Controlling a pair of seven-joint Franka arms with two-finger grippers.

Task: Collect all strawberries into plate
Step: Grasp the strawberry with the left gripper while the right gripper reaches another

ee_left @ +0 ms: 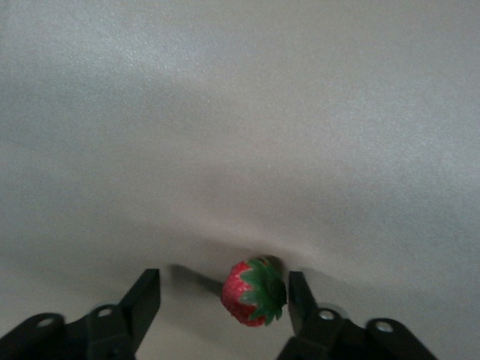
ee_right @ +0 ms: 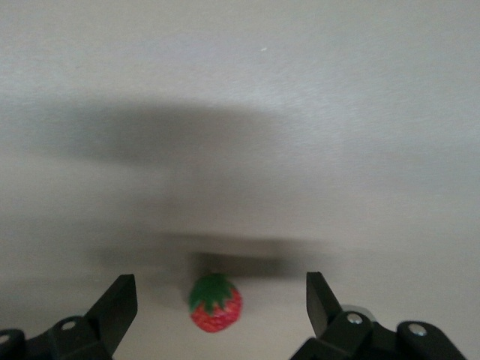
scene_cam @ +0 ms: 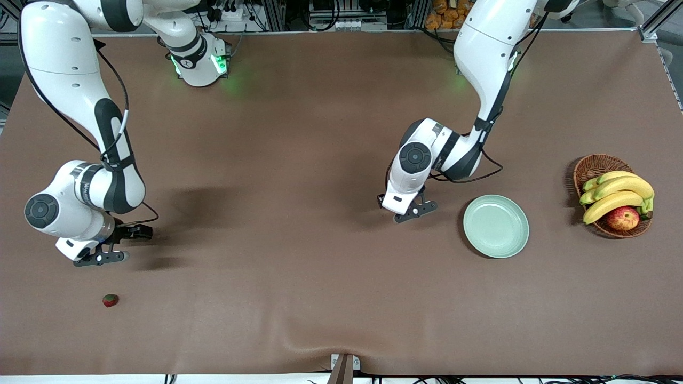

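Left fingers [ee_left: 148, 296] apart around a strawberry [ee_left: 253, 292] lying sideways, leafy top toward one finger; right fingers [ee_right: 120, 304] apart.

Three small red strawberries: one [scene_cam: 110, 300] lying on table, two [ee_left: 253, 292] [ee_right: 215, 303] between fingers. Mint-green plate [scene_cam: 496, 226], holding nothing.

brown cloth-covered table [scene_cam: 320, 133]

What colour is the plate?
Pale mint green plate, best seen in the front view.
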